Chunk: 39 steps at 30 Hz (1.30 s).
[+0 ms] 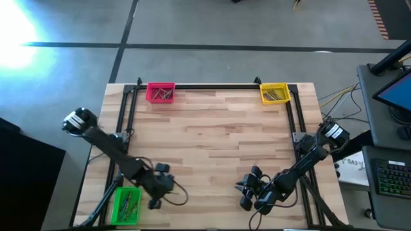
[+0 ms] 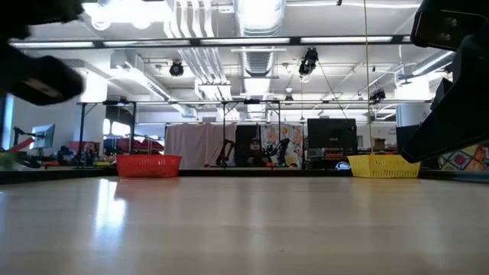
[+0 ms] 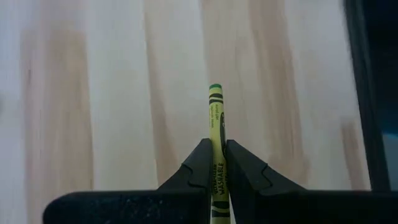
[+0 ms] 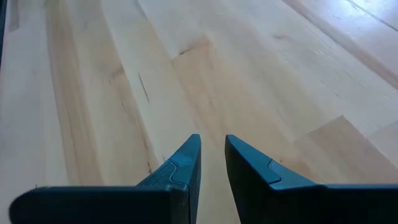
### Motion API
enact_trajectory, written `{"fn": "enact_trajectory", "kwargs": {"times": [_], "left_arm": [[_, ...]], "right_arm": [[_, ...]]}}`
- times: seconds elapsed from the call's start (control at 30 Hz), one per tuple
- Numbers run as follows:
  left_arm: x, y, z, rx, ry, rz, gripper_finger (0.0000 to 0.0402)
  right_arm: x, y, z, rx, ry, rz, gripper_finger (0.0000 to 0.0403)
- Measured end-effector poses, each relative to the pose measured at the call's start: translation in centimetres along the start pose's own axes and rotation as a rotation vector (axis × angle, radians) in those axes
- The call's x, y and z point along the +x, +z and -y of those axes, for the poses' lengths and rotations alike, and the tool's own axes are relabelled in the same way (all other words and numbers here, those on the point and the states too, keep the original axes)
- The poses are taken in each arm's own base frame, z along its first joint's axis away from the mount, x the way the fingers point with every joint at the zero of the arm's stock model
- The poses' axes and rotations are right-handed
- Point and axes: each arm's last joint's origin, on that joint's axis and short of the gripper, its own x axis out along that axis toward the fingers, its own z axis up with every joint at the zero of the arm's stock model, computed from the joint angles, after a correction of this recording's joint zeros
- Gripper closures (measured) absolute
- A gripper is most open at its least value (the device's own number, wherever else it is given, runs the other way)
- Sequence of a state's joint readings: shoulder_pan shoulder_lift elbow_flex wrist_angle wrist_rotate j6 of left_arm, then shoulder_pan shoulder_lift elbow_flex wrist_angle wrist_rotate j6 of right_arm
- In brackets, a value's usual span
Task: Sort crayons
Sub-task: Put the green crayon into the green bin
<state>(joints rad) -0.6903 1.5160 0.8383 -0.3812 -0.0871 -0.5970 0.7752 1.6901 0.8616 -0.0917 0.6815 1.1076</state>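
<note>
Dark angular left gripper [image 3: 216, 163] pinches a slim paper-wrapped green crayon [image 3: 216, 127] over woodgrain.

Crayon [image 3: 216, 134] base hidden between fingers [image 3: 194, 168]

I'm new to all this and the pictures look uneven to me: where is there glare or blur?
High view: bright glare whitens the grey floor at the upper left corner. Low view: ceiling lights reflect off the pale wooden table, and dark arm parts at the top left corner are blurred. Left wrist view: the yellow-green paper-wrapped crayon is sharp, the wood behind soft.
</note>
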Motion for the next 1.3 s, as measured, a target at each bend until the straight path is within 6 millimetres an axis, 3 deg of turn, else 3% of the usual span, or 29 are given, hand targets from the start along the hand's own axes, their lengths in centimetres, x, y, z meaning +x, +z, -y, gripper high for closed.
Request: {"fn": "enact_trajectory", "kwargs": {"times": [0.13,0.33,0.5,0.67,0.87,1.17,1.3], "left_arm": [[-2.4,-2.2,1.2,-0.060,0.002,-0.067,0.0393],[-5.4,-3.8,2.8,-0.047,-0.074,-0.054,0.0393],[-7.1,-5.2,3.5,-0.003,-0.109,-0.070,0.0393],[-8.2,-7.0,4.3,-0.004,-0.186,-0.217,0.0393],[-8.5,-8.2,5.0,-0.019,-0.250,-0.339,0.0393],[-7.7,-8.7,5.4,-0.004,-0.219,-0.370,0.0392],[-6.8,-9.0,5.2,-0.069,-0.145,-0.420,0.0371]], "right_arm": [[0.1,0.1,0.1,0.004,-0.003,0.002,0.0337],[0.4,0.5,0.3,0.038,-0.014,0.009,0.0337],[0.6,0.7,0.4,0.047,-0.019,0.013,0.0337],[0.7,0.8,0.3,0.054,-0.013,0.017,0.0337],[0.9,1.1,0.4,0.064,-0.018,0.022,0.0337],[1.1,1.5,0.3,0.089,-0.003,0.035,0.0337],[1.1,1.5,0.4,0.089,-0.004,0.035,0.0337]]}}
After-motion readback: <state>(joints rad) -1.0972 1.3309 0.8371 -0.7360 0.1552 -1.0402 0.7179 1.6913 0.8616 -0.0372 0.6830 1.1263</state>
